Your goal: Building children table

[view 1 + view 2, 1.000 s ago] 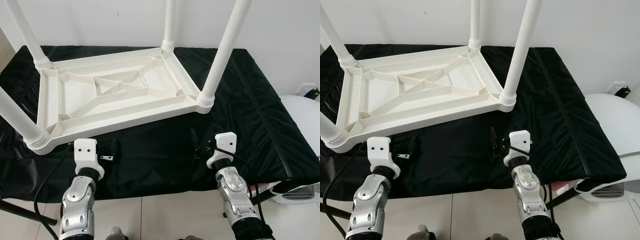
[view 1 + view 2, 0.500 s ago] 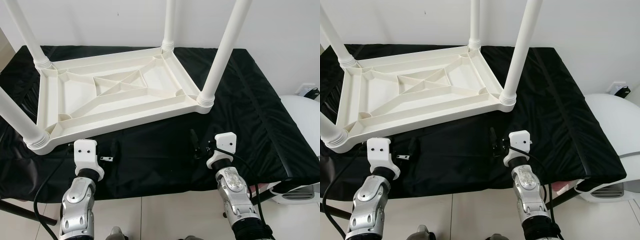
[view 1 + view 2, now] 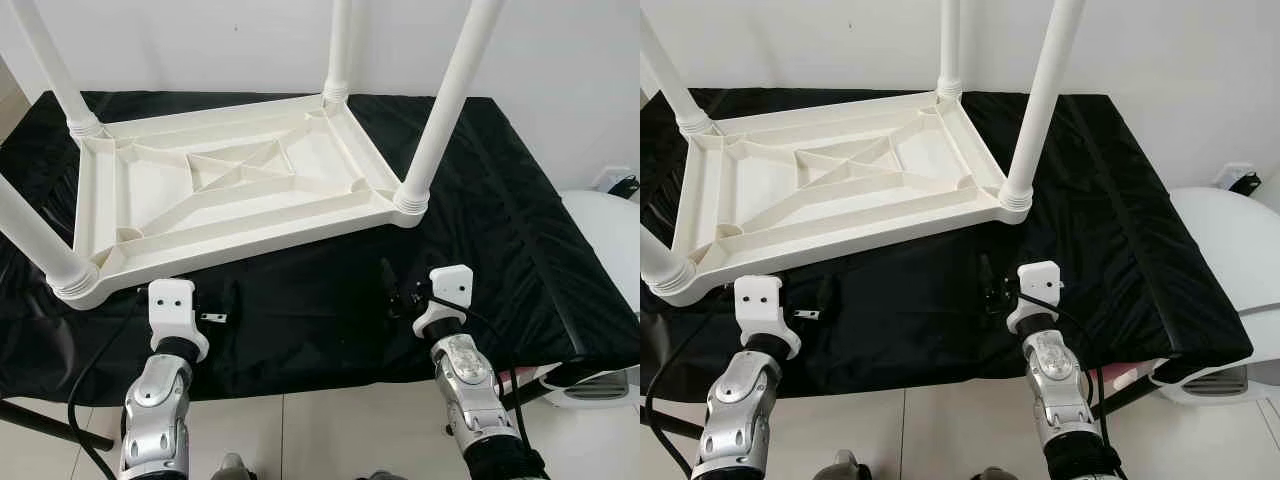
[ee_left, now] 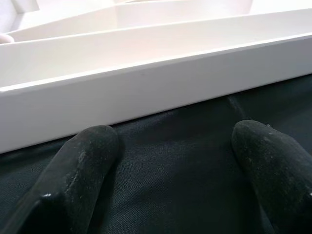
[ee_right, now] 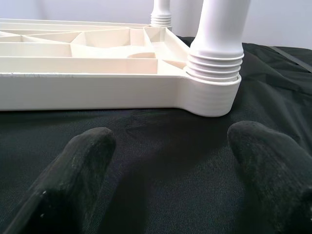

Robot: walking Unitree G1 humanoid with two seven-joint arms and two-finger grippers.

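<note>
Table (image 3: pixel 235 185) upside-down, upper centre, all four legs (image 3: pixel 440 110) seated; flipping remains. Left gripper (image 4: pixel 170 165) and right gripper (image 5: pixel 170 165) apart, empty.

Both eye views look forward and steeply down from the head, with the upturned white table (image 3: pixel 230 195) in the upper left of the frame and black cloth (image 3: pixel 500 220) beyond. The wrist views sit low and close, looking along the cloth; both share the table's near rim (image 4: pixel 146 87), which the eye views show mid-frame.
</note>
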